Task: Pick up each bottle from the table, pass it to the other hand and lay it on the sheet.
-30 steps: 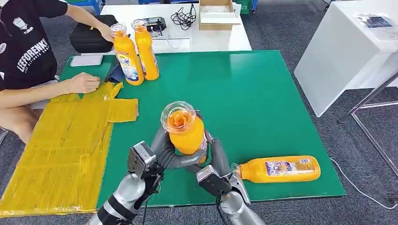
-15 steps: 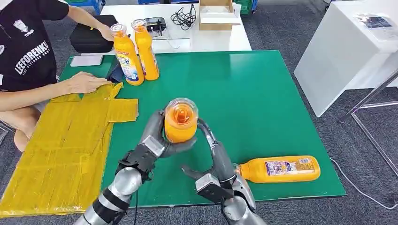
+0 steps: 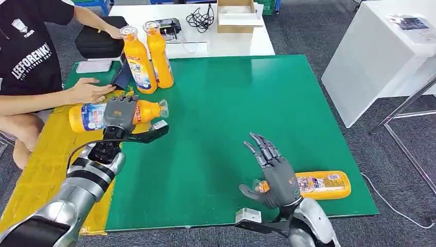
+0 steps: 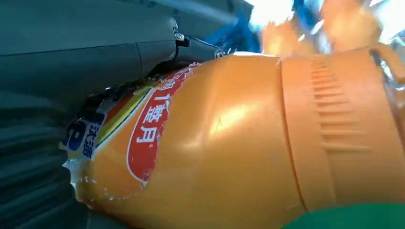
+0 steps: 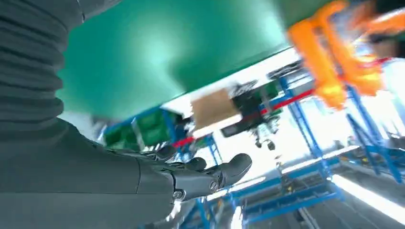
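Nearest, at the green mat's front edge, right hand raised with fingers spread wide and nothing in them, standing in front of the neck end of a bottle lying on its side, its cap still showing between thumb and fingers. Seen from the right wrist, same hand with fingers stretched out and apart, green surface behind, and blurred orange shapes too smeared to name with certainty.

Further left, left hand wrapped over the middle of another bottle, carried lying sideways, cap toward the mat, base toward the person, above the far end of the yellow sheet; whether resting on the sheet or just above, impossible to tell from the head view. Shown from the left wrist and nowhere else: torn edge of that held bottle's label, red oval with white lettering, ribbed orange collar below the cap, grey fingers pressed against the label. Cap itself cut off at the picture's edge.

Just beyond, a person's hand flat on the sheet's far end, close beside the held bottle. Behind it two upright bottles touching side by side at the mat's far left corner, partly screening a black case. Farthest, white table with a cardboard box and a tangle of black cable
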{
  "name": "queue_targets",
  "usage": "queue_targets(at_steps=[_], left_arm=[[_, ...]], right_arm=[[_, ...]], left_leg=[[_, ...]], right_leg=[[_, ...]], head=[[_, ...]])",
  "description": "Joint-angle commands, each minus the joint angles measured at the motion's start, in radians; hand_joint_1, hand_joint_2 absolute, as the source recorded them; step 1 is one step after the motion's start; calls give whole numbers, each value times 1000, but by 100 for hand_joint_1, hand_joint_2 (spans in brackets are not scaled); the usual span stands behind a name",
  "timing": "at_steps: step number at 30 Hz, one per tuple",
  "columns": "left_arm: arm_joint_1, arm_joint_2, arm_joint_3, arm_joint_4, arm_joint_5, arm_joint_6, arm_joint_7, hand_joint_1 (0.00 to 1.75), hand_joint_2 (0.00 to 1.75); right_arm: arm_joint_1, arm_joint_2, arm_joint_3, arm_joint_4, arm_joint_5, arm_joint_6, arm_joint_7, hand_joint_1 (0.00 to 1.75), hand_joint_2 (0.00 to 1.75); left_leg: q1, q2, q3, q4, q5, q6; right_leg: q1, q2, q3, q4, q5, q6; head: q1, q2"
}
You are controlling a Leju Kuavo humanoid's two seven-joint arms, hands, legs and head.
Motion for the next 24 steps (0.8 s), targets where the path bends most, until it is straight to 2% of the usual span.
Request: queue_targets(at_steps=[1, 2, 3, 4, 8, 10, 11, 12, 15, 20, 24], left_arm=[[-17, 34, 119, 327, 6, 9, 4, 175, 175], [-18, 30, 125, 332, 8, 7, 5, 175, 175], [-10, 25, 147, 338, 18, -6, 11, 175, 175], [1, 26, 152, 337, 19, 2, 5, 175, 175], [21, -8, 227, 356, 100, -3, -66, 175, 175], [11, -25, 243, 375, 111, 2, -76, 175, 175], [7, -29, 245, 380, 112, 3, -80, 0, 175], [4, -44, 271, 386, 153, 14, -124, 0, 175], [-4, -64, 282, 390, 181, 16, -158, 0, 175], [-3, -64, 282, 388, 181, 15, -157, 0, 175], [-6, -117, 290, 332, 273, 21, -286, 0, 175]], right_arm=[[67, -239, -86, -111, 108, -6, 20, 0, 175], [72, -254, -91, -116, 112, -4, 15, 0, 175], [77, -273, -113, -121, 120, 7, 33, 0, 175], [79, -285, -126, -124, 114, 10, 32, 0, 175], [45, -385, -208, -85, -7, 133, 2, 0, 175], [0, -401, -255, -14, -74, 183, -58, 0, 175], [-11, -404, -262, 6, -80, 193, -71, 0, 175], [-29, -433, -272, 55, -78, 241, -62, 0, 175], [-35, -484, -306, 109, -112, 272, -92, 0, 175], [-30, -478, -305, 101, -112, 273, -89, 0, 175], [-64, -549, -292, 206, -135, 361, -90, 0, 175]], left_leg=[[-1, -4, 6, -2, -2, 0], [-1, -2, 2, -1, -1, 0], [0, -5, 6, -1, -2, 0], [0, -5, 3, -1, -1, 0], [-2, -3, 2, -1, -1, 1], [-2, -4, 3, 0, -1, 1], [-2, -4, 2, -1, 0, 1], [-2, -5, 4, -1, -1, 1], [-2, -4, 4, -1, 0, 1], [-1, -8, 6, -1, 0, 2], [-2, -10, 6, -1, 0, 2]], right_leg=[[-1, 2, 6, -2, -2, 0], [-1, 1, 2, -1, -1, 0], [-1, 1, 6, -1, -2, -1], [-1, 1, 3, -1, -2, 0], [-2, 2, 2, -1, -1, 0], [-2, 2, 3, -1, -1, 0], [-2, 0, 2, -1, 0, 0], [-2, 2, 5, -2, 0, 0], [-2, 0, 5, -1, 0, 0], [-2, -2, 8, -2, 0, 0], [-3, -4, 8, -2, -1, 0]], head=[[0, 0], [0, 0], [0, 0], [0, 0], [0, 0], [0, 0], [0, 0], [0, 0], [0, 0], [0, 0], [-1, 0]])
